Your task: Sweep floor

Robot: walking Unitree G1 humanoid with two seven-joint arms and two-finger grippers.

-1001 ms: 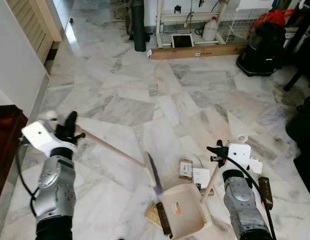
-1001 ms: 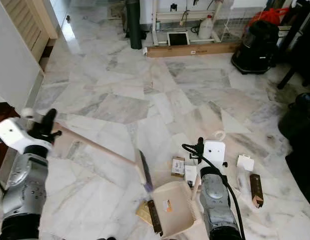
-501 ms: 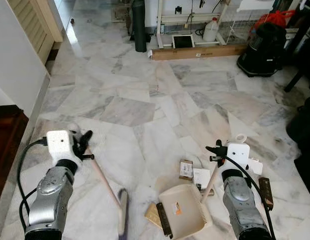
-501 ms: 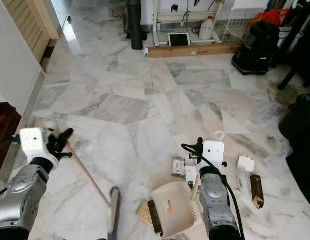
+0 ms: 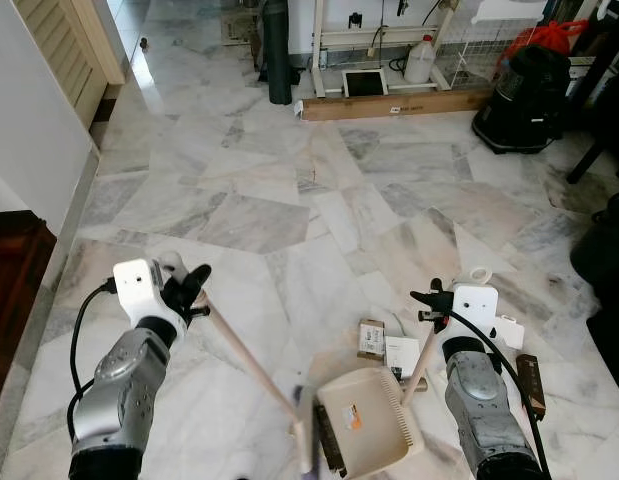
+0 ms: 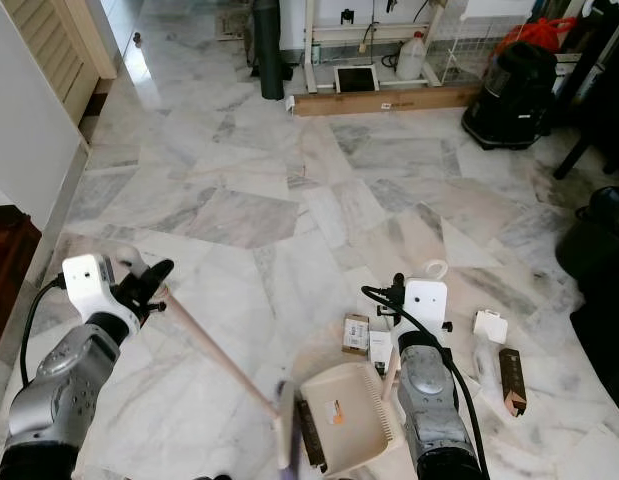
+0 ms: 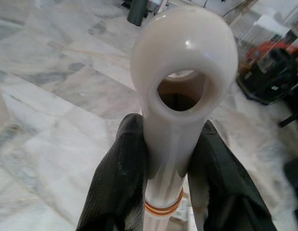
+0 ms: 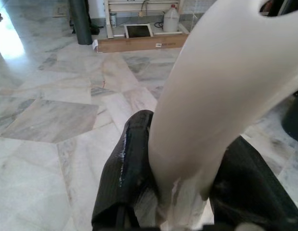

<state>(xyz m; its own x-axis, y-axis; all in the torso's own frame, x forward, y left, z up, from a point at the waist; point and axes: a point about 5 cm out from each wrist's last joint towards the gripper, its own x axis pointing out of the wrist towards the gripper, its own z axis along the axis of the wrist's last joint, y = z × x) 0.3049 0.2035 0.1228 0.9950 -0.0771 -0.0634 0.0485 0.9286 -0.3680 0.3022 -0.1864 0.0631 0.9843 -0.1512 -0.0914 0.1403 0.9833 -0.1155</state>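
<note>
I stood over the marble floor (image 5: 289,200). My left gripper (image 5: 194,292) was clamped tight on the broom (image 5: 251,365) near its top, the stick slanting down to my right toward the dustpan (image 5: 369,410), bristles meeting its mouth. My right gripper (image 5: 429,305) pinched the pan's upright handle, steadying it beside the scattered packets (image 5: 371,338).

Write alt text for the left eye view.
On a marble floor, the left gripper holds a broom whose head meets the beige dustpan, held by the right gripper by its handle. Small boxes lie beside the pan.
</note>
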